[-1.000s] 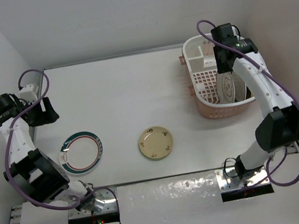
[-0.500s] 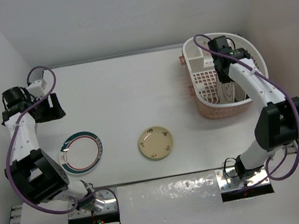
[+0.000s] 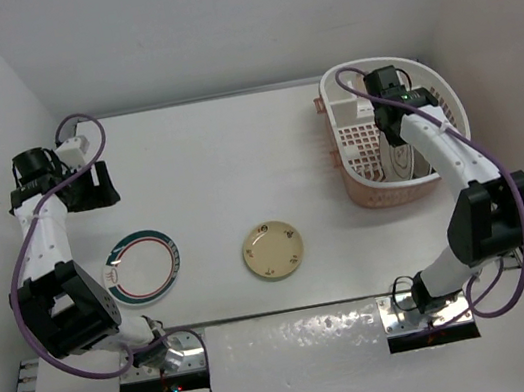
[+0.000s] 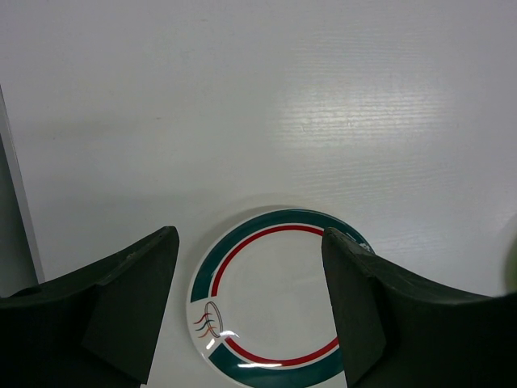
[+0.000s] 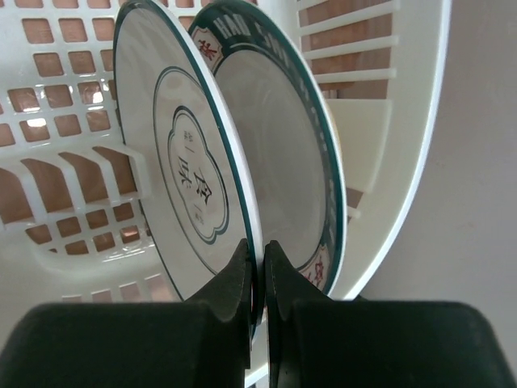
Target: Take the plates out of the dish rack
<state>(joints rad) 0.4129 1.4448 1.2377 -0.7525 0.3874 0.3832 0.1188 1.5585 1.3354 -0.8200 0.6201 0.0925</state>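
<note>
The white dish rack (image 3: 449, 107) stands at the back right, and two plates stand on edge inside it. My right gripper (image 5: 260, 257) reaches down into the rack (image 5: 65, 137) and is shut on the rim of the white plate with a thin dark ring (image 5: 174, 162). Just behind that plate leans the teal-lettered plate (image 5: 283, 145). In the top view the right gripper (image 3: 396, 137) hides part of both plates. My left gripper (image 3: 90, 189) hangs open and empty at the left. Below its fingers lies a teal-and-red ringed plate (image 4: 275, 299).
Flat on the table lie the teal-ringed plate (image 3: 143, 268) at the left and a cream plate with small motifs (image 3: 273, 251) in the middle. White walls close in the table at the left, back and right. A pinkish tray part (image 3: 384, 197) shows under the rack.
My right gripper has dropped lower into the rack and closed on the thin-ringed plate's rim. The left gripper has drifted a little to the right, still open.
</note>
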